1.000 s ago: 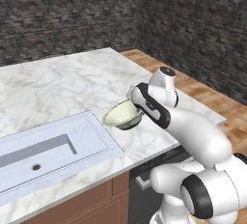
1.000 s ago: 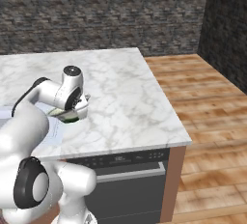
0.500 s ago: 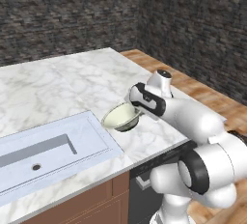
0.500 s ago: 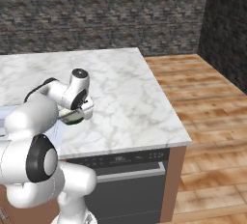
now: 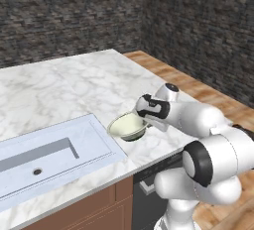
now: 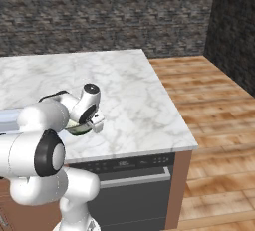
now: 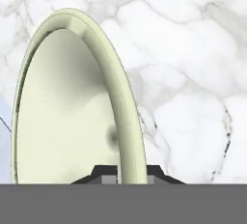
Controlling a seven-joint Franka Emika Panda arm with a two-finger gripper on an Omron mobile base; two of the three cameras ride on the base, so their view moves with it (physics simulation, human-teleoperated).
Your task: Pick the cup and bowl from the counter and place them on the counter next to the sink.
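Near the counter's (image 5: 74, 85) front edge, just beside the sink (image 5: 49, 154), the gripper (image 5: 142, 120) is clamped on the bowl's (image 5: 127, 126) rim. Setting it down looks imminent; the cup's placement can't be judged.

Dark stone wall (image 5: 74, 11) behind; wooden floor (image 6: 219, 105); oven (image 6: 124, 185) below.

No readable text, label, brand, number or sign appears anywhere.

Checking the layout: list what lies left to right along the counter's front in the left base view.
sink → bowl → gripper, shut on the bowl's rim → the robot's white arm
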